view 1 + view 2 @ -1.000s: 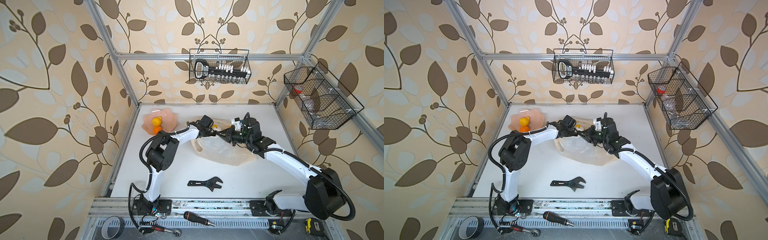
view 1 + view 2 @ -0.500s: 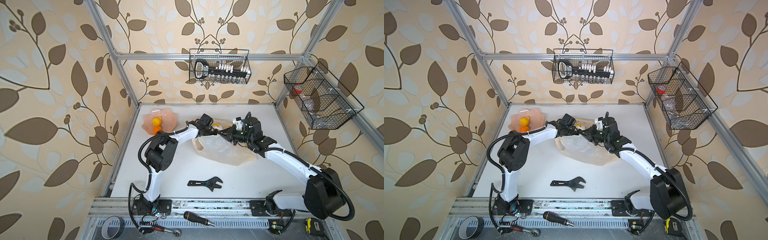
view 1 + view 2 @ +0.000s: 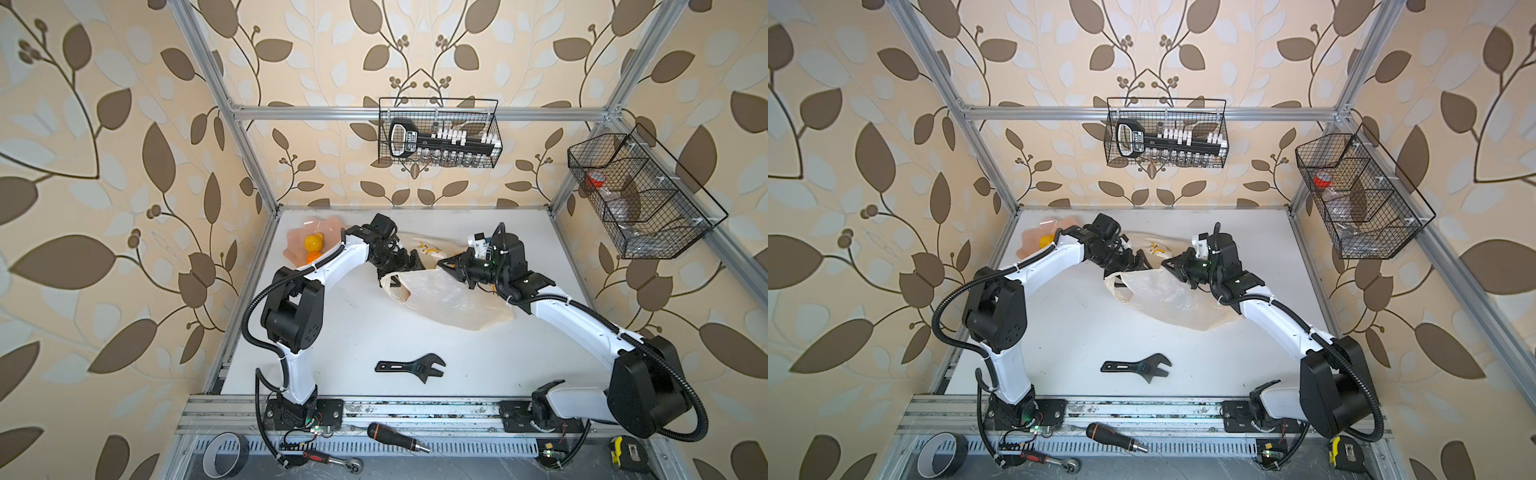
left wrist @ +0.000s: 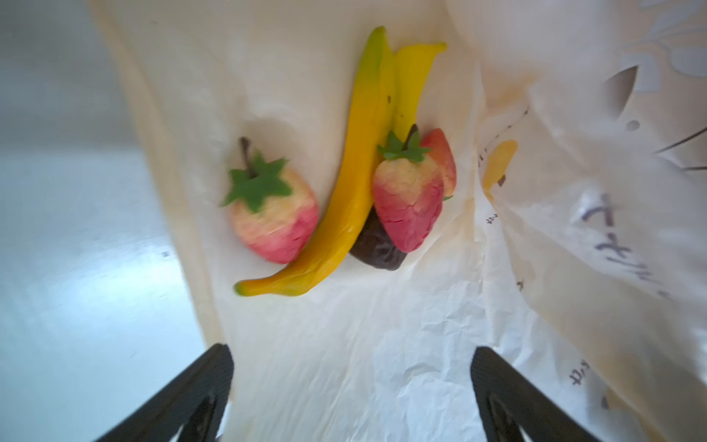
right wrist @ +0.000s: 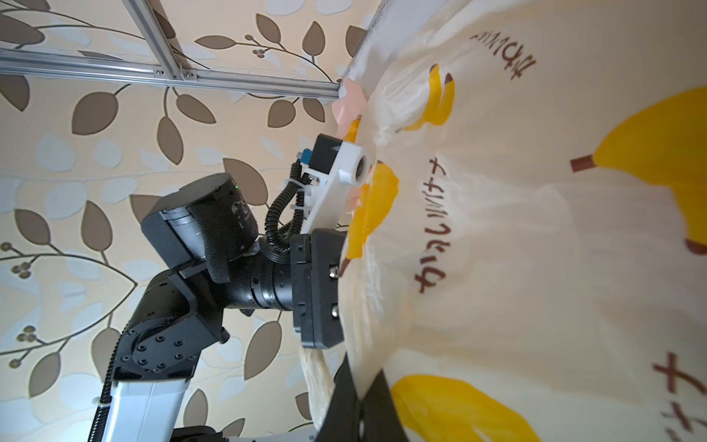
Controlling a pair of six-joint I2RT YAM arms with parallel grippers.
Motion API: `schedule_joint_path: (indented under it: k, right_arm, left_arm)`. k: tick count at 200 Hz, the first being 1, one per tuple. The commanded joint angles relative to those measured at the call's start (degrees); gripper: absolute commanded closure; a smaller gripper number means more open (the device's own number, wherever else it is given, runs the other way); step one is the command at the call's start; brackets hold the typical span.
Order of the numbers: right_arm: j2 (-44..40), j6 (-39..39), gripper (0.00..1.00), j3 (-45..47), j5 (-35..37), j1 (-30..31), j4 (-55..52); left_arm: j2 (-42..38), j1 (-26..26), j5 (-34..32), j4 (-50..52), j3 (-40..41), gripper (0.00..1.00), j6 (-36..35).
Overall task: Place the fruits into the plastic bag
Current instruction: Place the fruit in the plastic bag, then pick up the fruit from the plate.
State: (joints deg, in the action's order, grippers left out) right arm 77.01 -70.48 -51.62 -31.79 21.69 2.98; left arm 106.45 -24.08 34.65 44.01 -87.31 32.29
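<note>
Both arms meet at the plastic bag (image 3: pixel 453 303), crumpled toward the back of the table (image 3: pixel 353 328), its mouth facing the left arm (image 3: pixel 332 266). The left jaws stand wide apart, gripping nothing, right at that mouth. In the left wrist view the two black tips frame only the plastic bag (image 4: pixel 382 344), bare and crinkled, and the fruits lie farther in, ahead of the tips and clear of them. They sit in a cluster on the inner film: a long banana (image 4: pixel 352 180) curves through the middle and a second banana (image 4: pixel 415 76) is tucked against it. One strawberry (image 4: pixel 271 218) sits just beside them, and another strawberry (image 4: pixel 407 206) overlaps the dark round fruit (image 4: pixel 377 252). A third red fruit (image 4: pixel 443 160) peeks out behind. Over on the right arm (image 3: pixel 582 320), the right jaws are pressed together on the bag's upper rim. The right wrist view shows the plastic bag (image 5: pixel 535 229) pinched between the black tips and billowing away from them. Two fruits sit outside the bag: a lemon (image 3: pixel 312 241) and a tangerine (image 3: pixel 314 258) in the pink dish (image 3: pixel 293 249) at the table's back left corner, beside the left arm and apart from both sets of jaws. A black wrench (image 3: pixel 411 368) lies alone nearer the front.
</note>
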Motion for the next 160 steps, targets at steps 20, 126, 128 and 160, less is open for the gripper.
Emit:
schedule_joint_path:
  k: [20,126,128,160]
  right_arm:
    - [0.24,-0.1,1.0,-0.08,-0.55,-0.55,-0.52]
    - [0.17,0.61,1.0,-0.51,-0.49,-0.83,-1.68]
    - [0.18,0.6,1.0,-0.5,-0.54,-0.86,-1.67]
    - [0.25,0.67,1.0,-0.81,-0.55,-0.86,-1.77]
  left_arm:
    - [-5.89,4.43,-7.18,13.36,-4.0,0.01,-9.99]
    - [-3.74,17.24,-26.92,22.67,-13.82,0.08,-17.1]
    - [-3.41,17.71,-27.51,22.72,-14.09,0.08,-17.38]
    - [1.78,23.55,-35.45,22.96,-18.82,0.17,-20.26]
